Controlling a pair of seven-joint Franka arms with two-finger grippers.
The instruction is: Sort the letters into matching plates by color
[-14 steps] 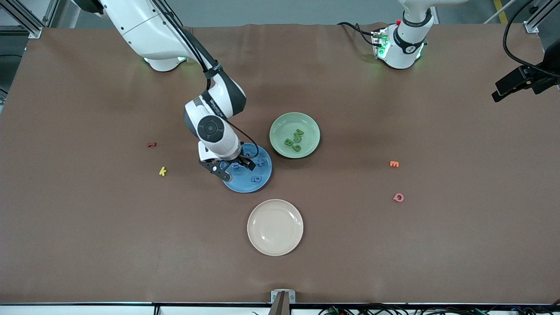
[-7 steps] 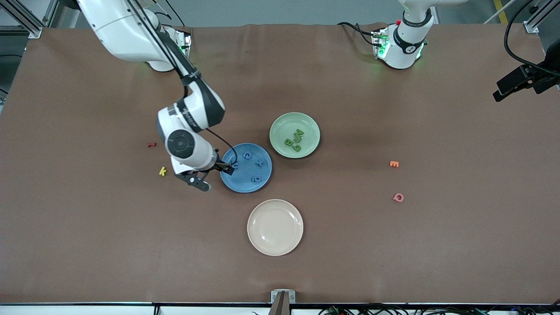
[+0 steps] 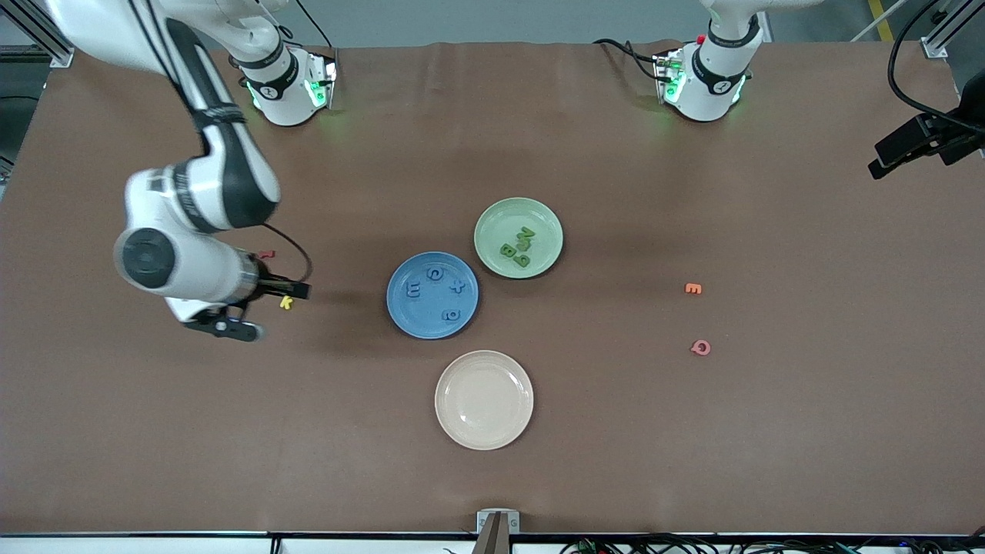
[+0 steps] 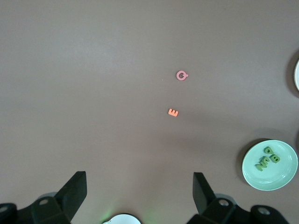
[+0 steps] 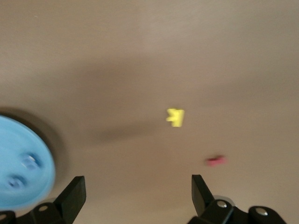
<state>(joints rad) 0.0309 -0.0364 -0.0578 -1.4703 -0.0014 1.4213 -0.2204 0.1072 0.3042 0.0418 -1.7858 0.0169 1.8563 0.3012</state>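
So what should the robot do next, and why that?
Probably just lift the open right gripper clear to wait by its base. The round blue plate holds four small blue foam letters, and the pale green plate holds the green letters, so the sorting looks done. Only the yellow letter and other off-colour ones remain on the table.

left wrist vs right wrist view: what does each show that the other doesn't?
Only the left wrist view: the pale green plate with green letters in it, the orange E, the pink letter, and the left gripper with its jaws apart.

Only the right wrist view: part of the blue plate, the yellow letter, a red letter, and the right gripper, jaws apart.

Both: the brown table.
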